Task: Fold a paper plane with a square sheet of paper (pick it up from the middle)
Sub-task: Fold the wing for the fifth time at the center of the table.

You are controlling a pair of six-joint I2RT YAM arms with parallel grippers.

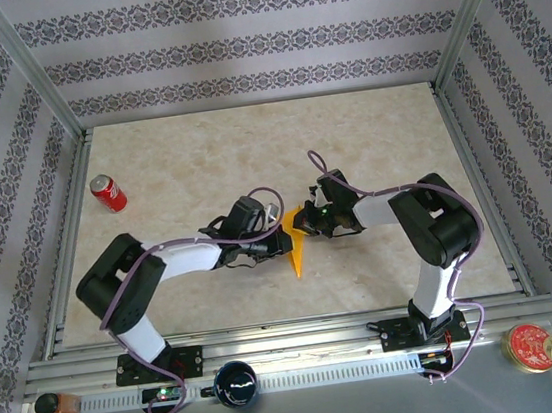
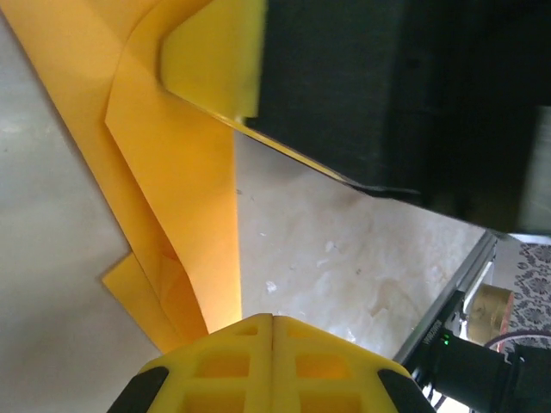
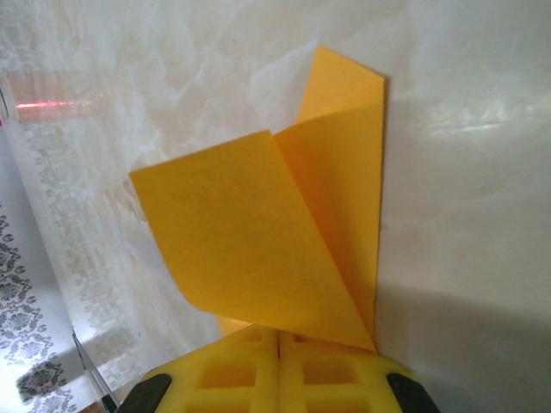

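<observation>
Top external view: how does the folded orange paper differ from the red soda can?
The folded paper is orange-yellow, thin and pointed; the soda can is red and cylindrical. The paper is pinched by the left gripper and right gripper mid-table; the can sits untouched at the far left. Both are on the same marble table.

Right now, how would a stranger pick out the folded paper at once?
On the marble-patterned table, look near the middle. The left end effector and the right end effector pinch the orange-yellow paper, folded to a point toward the near edge. Nothing else is flat and yellow; the soda can is red.
</observation>
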